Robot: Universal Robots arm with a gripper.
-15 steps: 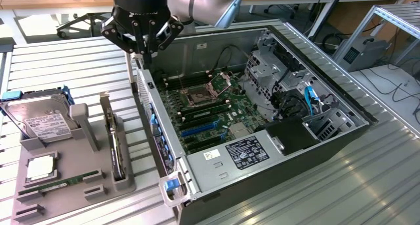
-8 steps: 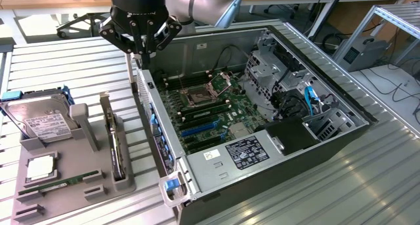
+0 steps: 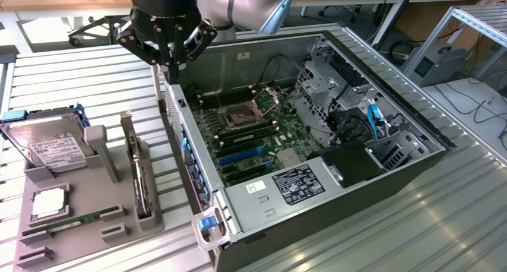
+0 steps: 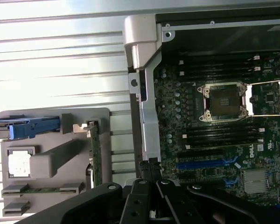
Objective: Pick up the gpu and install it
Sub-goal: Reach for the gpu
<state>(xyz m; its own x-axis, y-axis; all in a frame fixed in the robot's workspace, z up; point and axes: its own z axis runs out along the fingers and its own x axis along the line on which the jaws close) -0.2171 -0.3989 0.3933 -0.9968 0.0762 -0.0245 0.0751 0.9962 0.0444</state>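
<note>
Exterior view: one robot arm w/ gripper [image 3: 171,76] hanging over the far end of the left wall of an open PC case [image 3: 412,165], which lies on its side on a slatted metal table [image 3: 443,224]. The fingers look pressed together, tips pointing straight down, nothing between them; the wrist view shows the gripper [image 4: 150,167] the same way, dark tips meeting just above the case wall. The gpu [image 3: 139,177] is not yet picked up. It stands on its long edge in a slot of a grey parts tray [image 3: 79,242], just beside the case on the exterior view's left. Its long axis runs near-to-far, approx. parallel to the case wall, w/ the silvery end bracket at the far end. From the fingers the gpu lies nearer the camera and a little toward the exterior view's left, lower down; its far end is the closest part. In the wrist view the gpu [image 4: 95,154] shows as a thin green-edged strip in the tray. Also on the tray: hard drive [image 3: 51,147] w/ white label at the far left, a square CPU chip [image 3: 49,202], and a green RAM stick [image 3: 71,223] standing on its long edge near the front. Inside the case the motherboard [image 3: 253,135] is exposed, w/ blue expansion slots [image 3: 241,156] unoccupied, so the install looks not started.
</note>
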